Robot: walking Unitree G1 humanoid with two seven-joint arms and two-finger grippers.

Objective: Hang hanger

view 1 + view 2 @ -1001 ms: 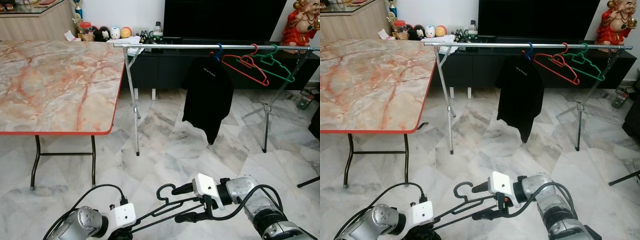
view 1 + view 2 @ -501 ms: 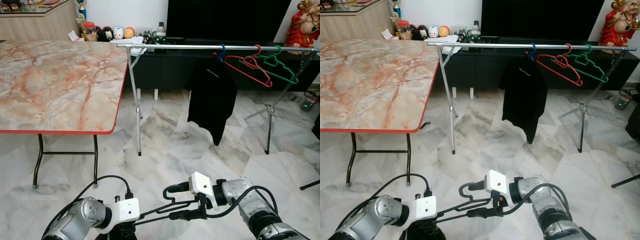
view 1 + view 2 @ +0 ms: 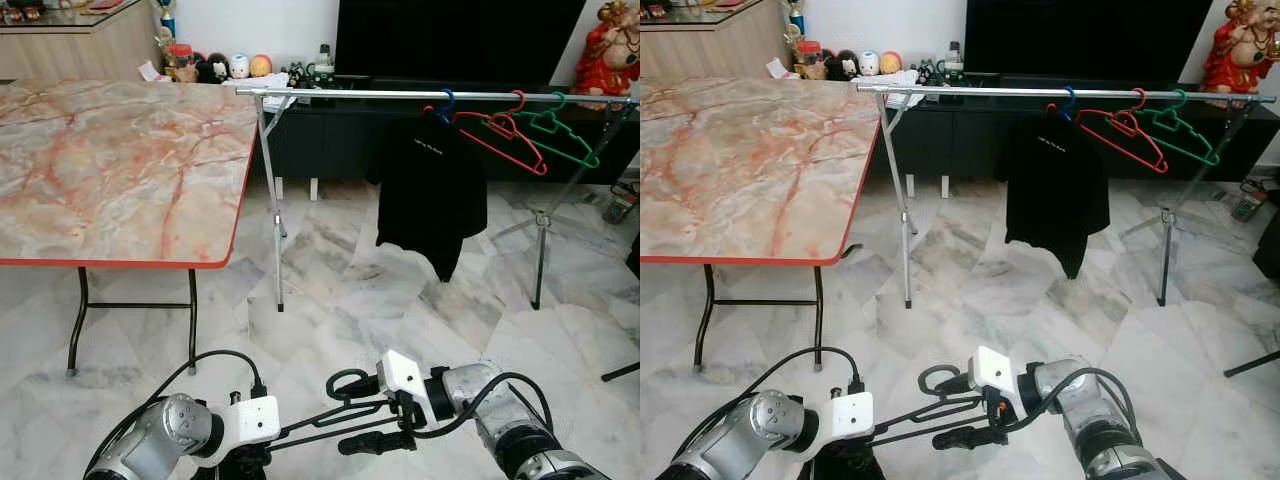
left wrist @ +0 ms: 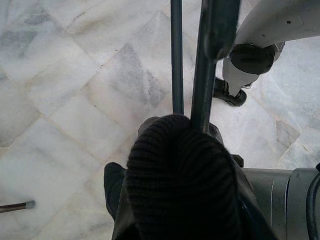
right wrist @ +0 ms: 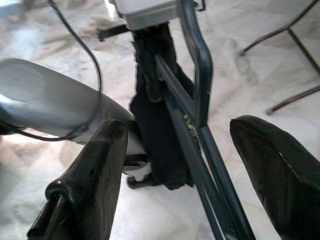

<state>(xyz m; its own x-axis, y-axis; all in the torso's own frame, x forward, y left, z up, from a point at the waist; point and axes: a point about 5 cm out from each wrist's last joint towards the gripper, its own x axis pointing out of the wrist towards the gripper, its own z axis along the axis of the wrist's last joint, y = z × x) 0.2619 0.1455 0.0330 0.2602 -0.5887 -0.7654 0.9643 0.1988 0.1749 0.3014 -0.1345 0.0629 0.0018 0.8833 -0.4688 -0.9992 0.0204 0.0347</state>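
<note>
A dark metal hanger [image 3: 312, 427] hangs low in front of me between both arms, its hook [image 3: 345, 383] pointing up and away. My left gripper [image 3: 258, 458] is shut on the hanger's near end; a black ribbed cloth is held there with it. My right gripper [image 3: 340, 415] is open, one finger [image 5: 85, 175] on each side of the hanger's neck [image 5: 200, 125], close to the hook. Farther off stands a silver clothes rail [image 3: 380, 93].
On the rail hang a black shirt [image 3: 430, 190], a red hanger [image 3: 500, 135] and a green hanger [image 3: 565, 135]. A marble-topped table [image 3: 110, 170] with a red edge stands on the left. Behind are a dark TV console [image 3: 330, 140] and a red statue [image 3: 615, 45]. Marble floor lies between me and the rail.
The camera has shifted a little. My right gripper has slid along the hanger toward its hook and sunk slightly. The left arm has come further into view, still holding the hanger.
</note>
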